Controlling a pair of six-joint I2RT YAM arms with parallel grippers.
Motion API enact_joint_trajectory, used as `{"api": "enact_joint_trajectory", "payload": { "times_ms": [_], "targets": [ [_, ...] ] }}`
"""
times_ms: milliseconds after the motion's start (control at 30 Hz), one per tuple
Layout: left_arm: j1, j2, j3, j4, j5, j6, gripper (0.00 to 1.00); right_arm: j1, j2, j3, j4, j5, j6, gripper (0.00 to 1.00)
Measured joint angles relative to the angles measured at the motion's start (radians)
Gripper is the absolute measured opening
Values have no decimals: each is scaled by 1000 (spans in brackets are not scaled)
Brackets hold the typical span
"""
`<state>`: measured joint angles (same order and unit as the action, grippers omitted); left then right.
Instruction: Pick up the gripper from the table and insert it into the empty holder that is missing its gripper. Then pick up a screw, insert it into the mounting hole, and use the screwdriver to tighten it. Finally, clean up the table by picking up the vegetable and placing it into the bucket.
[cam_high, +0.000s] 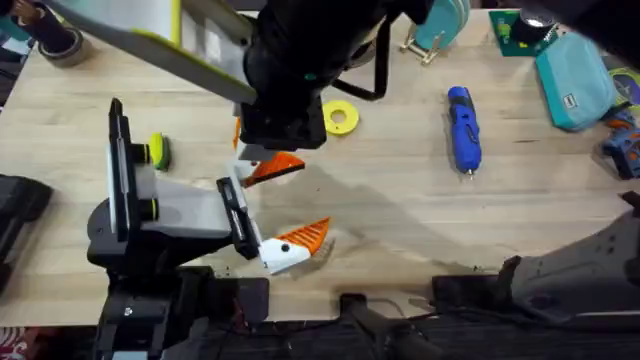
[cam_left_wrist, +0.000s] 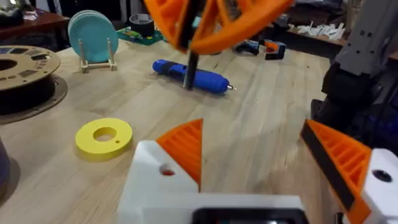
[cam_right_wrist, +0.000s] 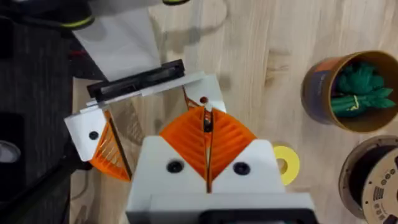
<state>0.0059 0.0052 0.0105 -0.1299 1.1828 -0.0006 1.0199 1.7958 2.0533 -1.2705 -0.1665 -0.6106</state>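
Note:
My left gripper (cam_high: 300, 205) (cam_left_wrist: 254, 127) hovers low over the table (cam_high: 400, 210), open, with both white mounts carrying orange fingers. The holder (cam_left_wrist: 155, 186) (cam_right_wrist: 208, 87) has the orange gripper (cam_left_wrist: 186, 146) seated in it, and its mounting hole (cam_left_wrist: 166, 169) (cam_right_wrist: 203, 99) faces up. My right gripper (cam_right_wrist: 207, 115) (cam_left_wrist: 202, 37) hovers just above that hole, shut on a thin dark screw (cam_left_wrist: 189, 68) pointing down. The blue screwdriver (cam_high: 463, 128) (cam_left_wrist: 168, 67) lies on the table to the right. A green vegetable (cam_right_wrist: 360, 87) sits inside the bucket (cam_right_wrist: 323, 87).
A yellow ring (cam_high: 340, 117) (cam_right_wrist: 286, 165) lies beside the grippers. A filament spool (cam_left_wrist: 25, 74) (cam_right_wrist: 373, 180) stands near the bucket. A teal plate in a rack (cam_left_wrist: 93, 37), a teal pouch (cam_high: 575, 80) and a tape roll (cam_high: 60, 45) line the far edge.

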Motion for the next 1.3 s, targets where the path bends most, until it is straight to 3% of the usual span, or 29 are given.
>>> {"api": "enact_joint_trajectory", "payload": {
  "times_ms": [1300],
  "targets": [
    [0, 0, 0, 0, 0, 0, 985, 0, 26, -85, 66, -41, 0, 6]
  ]
}}
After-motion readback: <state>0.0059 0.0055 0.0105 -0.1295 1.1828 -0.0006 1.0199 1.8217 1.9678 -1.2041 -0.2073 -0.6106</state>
